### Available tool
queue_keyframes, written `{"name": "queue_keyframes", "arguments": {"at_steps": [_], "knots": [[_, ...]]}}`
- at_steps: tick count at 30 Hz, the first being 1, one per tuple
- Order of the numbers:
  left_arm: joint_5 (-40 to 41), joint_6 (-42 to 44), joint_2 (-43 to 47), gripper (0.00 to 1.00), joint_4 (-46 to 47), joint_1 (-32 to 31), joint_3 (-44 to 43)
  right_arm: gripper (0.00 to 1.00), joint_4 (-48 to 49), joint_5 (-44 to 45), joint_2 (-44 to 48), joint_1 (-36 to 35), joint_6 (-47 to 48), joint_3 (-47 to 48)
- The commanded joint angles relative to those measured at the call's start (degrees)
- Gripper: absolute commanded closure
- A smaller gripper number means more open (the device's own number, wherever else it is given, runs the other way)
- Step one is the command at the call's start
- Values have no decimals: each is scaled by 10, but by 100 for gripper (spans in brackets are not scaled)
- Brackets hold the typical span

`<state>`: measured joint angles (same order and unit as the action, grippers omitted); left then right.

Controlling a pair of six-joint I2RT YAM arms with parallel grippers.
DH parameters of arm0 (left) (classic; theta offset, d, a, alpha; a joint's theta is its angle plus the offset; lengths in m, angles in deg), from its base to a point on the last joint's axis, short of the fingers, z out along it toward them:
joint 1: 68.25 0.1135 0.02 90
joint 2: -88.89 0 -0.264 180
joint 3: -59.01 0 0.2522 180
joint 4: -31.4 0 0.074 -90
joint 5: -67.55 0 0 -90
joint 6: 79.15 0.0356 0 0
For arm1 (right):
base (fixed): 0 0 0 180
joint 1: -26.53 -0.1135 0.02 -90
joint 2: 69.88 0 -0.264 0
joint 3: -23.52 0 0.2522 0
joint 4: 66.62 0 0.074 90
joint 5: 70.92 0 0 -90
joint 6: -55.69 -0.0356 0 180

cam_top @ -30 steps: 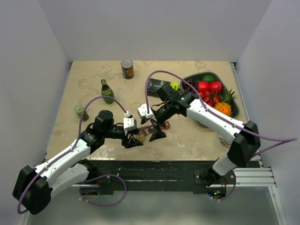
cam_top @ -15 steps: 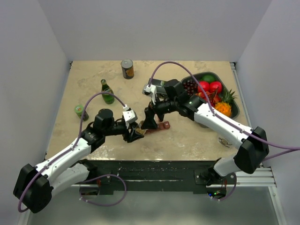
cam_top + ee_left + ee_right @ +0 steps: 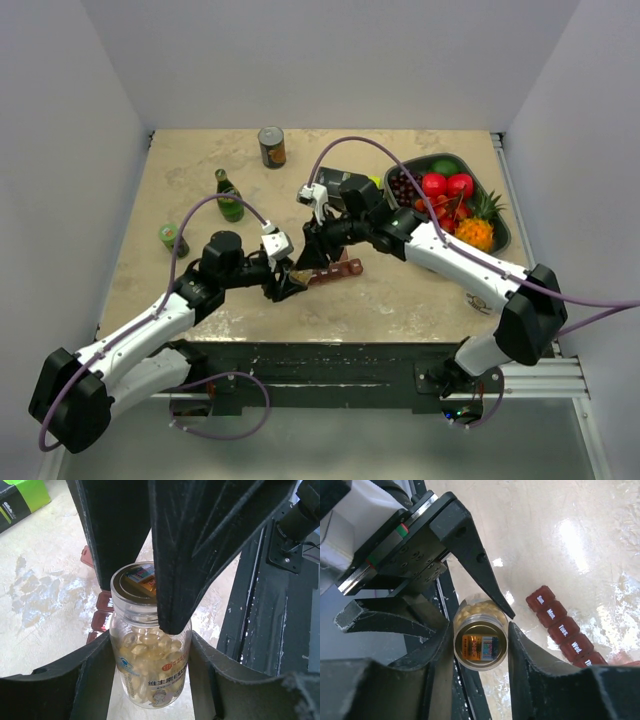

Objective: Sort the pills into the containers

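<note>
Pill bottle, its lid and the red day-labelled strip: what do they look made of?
Pill bottle: clear glossy plastic or glass, cannot tell which; pale capsules show through the wall.
Lid: seems metallic or foil-faced, with a dull gold rim around a printed sticker.
Container strip: dark red plastic, perhaps slightly translucent, with moulded square lids, white day names and a mild sheen.

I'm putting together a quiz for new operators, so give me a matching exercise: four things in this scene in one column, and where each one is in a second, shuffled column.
Things
1. pill bottle
2. containers
3. can
4. fruit tray

Places
A. standing near the far edge of the table
B. gripped between the left tool and the right tool
C. lying flat on the table beside the pill bottle
D. at the table's right side

Pairs: 1-B, 2-C, 3-A, 4-D
</note>
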<state>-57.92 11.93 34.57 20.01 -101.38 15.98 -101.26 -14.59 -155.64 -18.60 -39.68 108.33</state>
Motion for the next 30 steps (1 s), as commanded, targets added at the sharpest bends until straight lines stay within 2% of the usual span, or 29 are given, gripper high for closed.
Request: {"name": "queue_keyframes", "arguments": {"at_steps": [1,2,3,5,6,8,9,12,13,14,16,17,19,20,21,25,30], "knots": [[4,8,10,100,18,2,-25,72,8,-40,1,-1,51,8],[-1,10,12,100,17,1,-24,74,-8,-68,-3,-1,101,14],[-7,17,13,100,15,1,-23,84,-56,-131,-6,-1,199,31],[-42,25,18,100,16,1,-17,94,-122,-183,-23,-1,308,53],[-57,27,17,100,22,2,-16,100,-206,-206,-34,-3,434,81],[-101,20,16,100,34,2,-6,100,-272,-243,-63,-2,533,103],[-115,8,14,100,51,1,-3,100,-332,-253,-71,-2,620,122],[-148,0,10,100,59,2,4,98,-410,-270,-107,-2,720,149],[-147,1,7,100,56,2,5,83,-417,-273,-114,-2,729,151],[-141,2,7,100,52,1,5,70,-425,-279,-121,-2,736,153],[-131,11,8,100,40,1,5,50,-423,-281,-117,-2,729,147],[-120,13,9,100,37,1,5,31,-418,-283,-106,0,719,146],[-109,17,10,100,32,1,4,17,-381,-286,-91,12,665,134],[-105,18,9,100,31,2,5,4,-366,-293,-73,25,644,130],[-103,19,6,100,31,1,4,1,-327,-294,-64,31,592,118],[-88,17,2,100,28,2,-1,1,-237,-294,-22,57,481,82],[-48,7,4,100,25,2,-8,1,-61,-216,23,58,268,5]]}}
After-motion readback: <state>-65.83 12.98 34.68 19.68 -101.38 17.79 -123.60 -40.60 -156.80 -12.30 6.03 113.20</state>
